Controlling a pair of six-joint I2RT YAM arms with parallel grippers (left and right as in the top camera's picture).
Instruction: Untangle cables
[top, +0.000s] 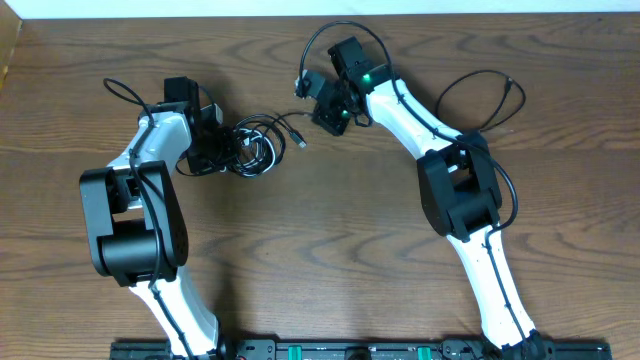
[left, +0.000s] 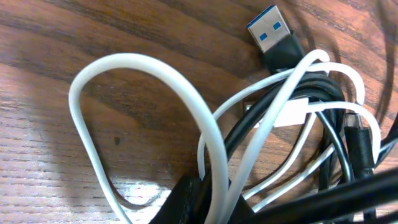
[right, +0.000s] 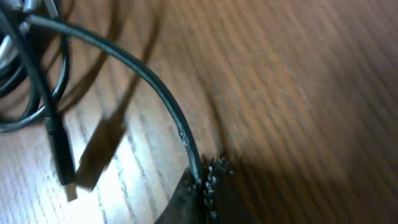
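From above, a knotted bundle of thin black and white cords (top: 252, 145) lies on the brown wooden tabletop (top: 330, 250), near the far edge and a little left of the middle. The left gripper (top: 212, 150) sits right at the left side of the bundle, touching it. The right gripper (top: 330, 112) is just to the right of the bundle, a bit nearer the far edge. One cord end (top: 298, 140) sticks out of the bundle toward it.

In the left wrist view, a thin white cord (left: 124, 65) makes a big loop on the wood and runs down into the dark finger (left: 180, 202) at the bottom edge. The left gripper is squeezed tight on this white cord. A thin black cord (left: 267, 99) weaves through the white loops. A flat metal plug with a blue inside (left: 270, 31) lies on top of the pile, pointing up and left.

In the right wrist view, a thin black cord (right: 149, 81) curves across the wood and goes down between the dark fingers (right: 186, 202). The right gripper is closed tight on it. A second black cord with a small plug (right: 59, 146) lies at the left.
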